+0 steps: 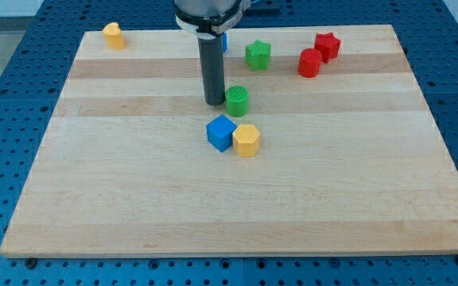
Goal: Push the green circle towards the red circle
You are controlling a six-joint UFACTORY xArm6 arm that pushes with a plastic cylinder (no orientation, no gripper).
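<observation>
Across a blue pegboard base (6,79), a pale wooden counter (133,199), striped in lighter and darker planks. Near its middle, my tip (215,102), just left of the green circle (238,100), touching or nearly so; cannot tell which. No tool on the rod. Red circle (309,63) toward the view's upper right, beside a red star (327,44). Green star (258,54) between. Blue cube (221,132) touching a yellow hexagon (246,140) below. Yellow block (114,36) at upper left. Another blue block (224,41) mostly hidden behind the rod, shape unclear. Arm cut off at the top.
</observation>
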